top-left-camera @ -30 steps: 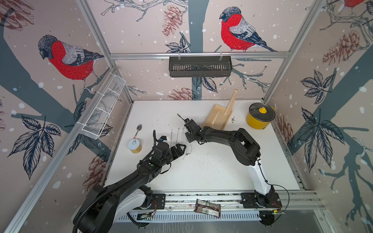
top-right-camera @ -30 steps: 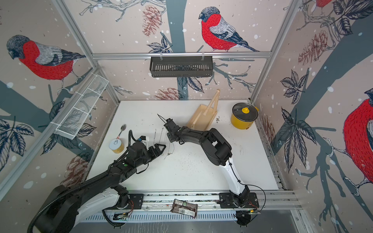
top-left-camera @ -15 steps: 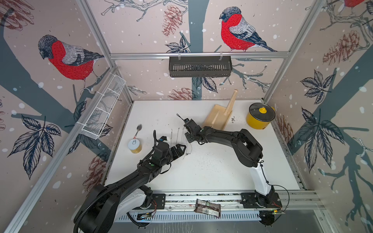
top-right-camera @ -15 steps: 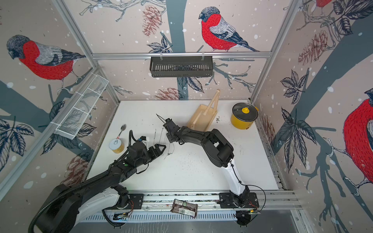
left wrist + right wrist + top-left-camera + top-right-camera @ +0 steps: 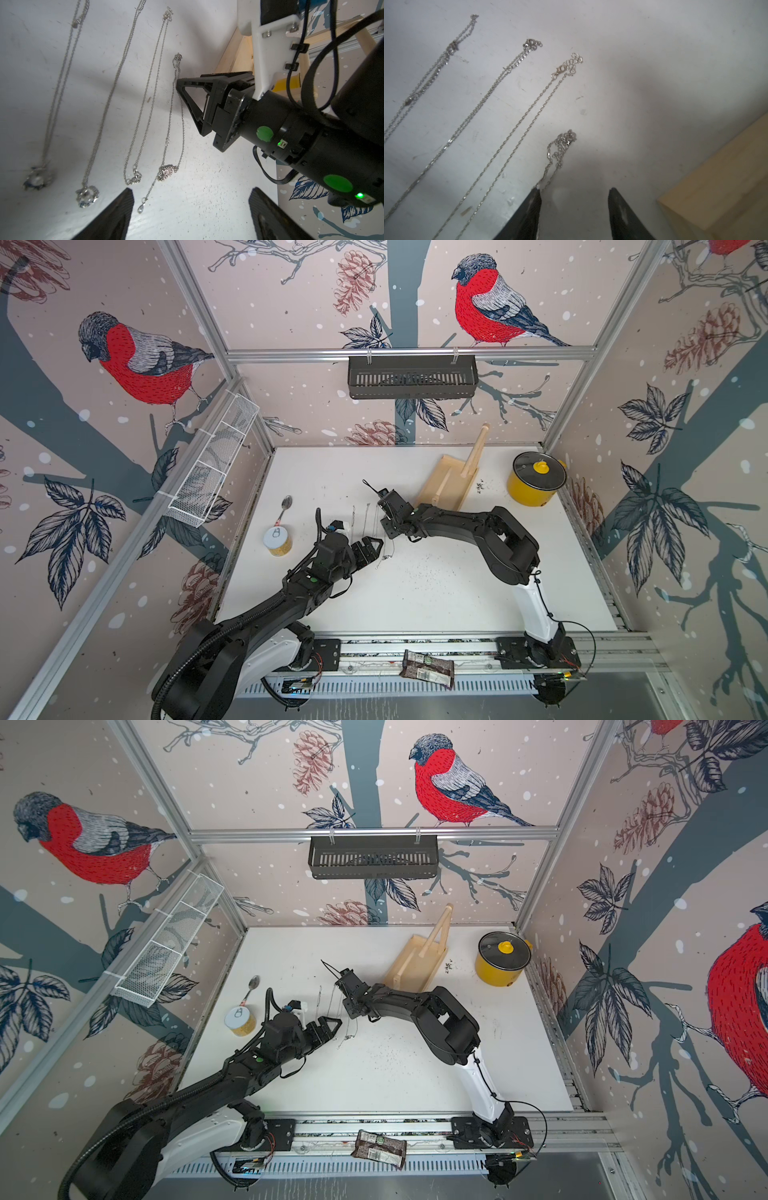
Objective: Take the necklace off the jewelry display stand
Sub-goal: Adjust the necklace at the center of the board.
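Now my right claw (image 5: 574, 190) sits half-open, empty, one finger (image 5: 529, 207) against the necklace (image 5: 562, 143); left claw (image 5: 191, 189) gapes wide. I should lift straight up to avoid snags, the stand (image 5: 449, 485) at one o'clock.

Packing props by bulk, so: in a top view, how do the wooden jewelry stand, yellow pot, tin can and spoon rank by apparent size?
1. jewelry display stand
2. yellow pot
3. tin can
4. spoon, about as long as the can is wide, but far thinner

4 necklaces (image 5: 166, 172) lie flat nr wood stand (image 5: 446, 485).
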Robot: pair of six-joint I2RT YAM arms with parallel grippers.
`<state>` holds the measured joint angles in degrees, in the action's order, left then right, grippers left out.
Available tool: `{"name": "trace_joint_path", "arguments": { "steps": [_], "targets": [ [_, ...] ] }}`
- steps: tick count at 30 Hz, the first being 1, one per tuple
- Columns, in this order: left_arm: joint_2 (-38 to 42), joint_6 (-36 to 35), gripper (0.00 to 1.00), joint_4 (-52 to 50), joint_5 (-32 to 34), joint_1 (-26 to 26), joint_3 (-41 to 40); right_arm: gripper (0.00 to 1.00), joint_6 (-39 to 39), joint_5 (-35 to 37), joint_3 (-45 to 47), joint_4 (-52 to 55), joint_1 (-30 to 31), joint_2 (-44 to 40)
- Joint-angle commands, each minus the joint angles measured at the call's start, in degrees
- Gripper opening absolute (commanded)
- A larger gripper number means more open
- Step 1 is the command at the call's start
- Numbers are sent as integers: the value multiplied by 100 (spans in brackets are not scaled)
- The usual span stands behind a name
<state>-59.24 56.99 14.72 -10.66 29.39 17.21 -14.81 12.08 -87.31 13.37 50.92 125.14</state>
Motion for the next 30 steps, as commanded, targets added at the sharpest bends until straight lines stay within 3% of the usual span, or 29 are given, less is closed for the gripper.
{"name": "trace_joint_path", "arguments": {
  "steps": [1,30],
  "targets": [
    [5,-30,88,119,-9,-16,16,54,69,90,-31,127,15,28],
    [93,14,88,119,-7,-24,-78,54,92,311,167,175,-133,-283]
  ]
}}
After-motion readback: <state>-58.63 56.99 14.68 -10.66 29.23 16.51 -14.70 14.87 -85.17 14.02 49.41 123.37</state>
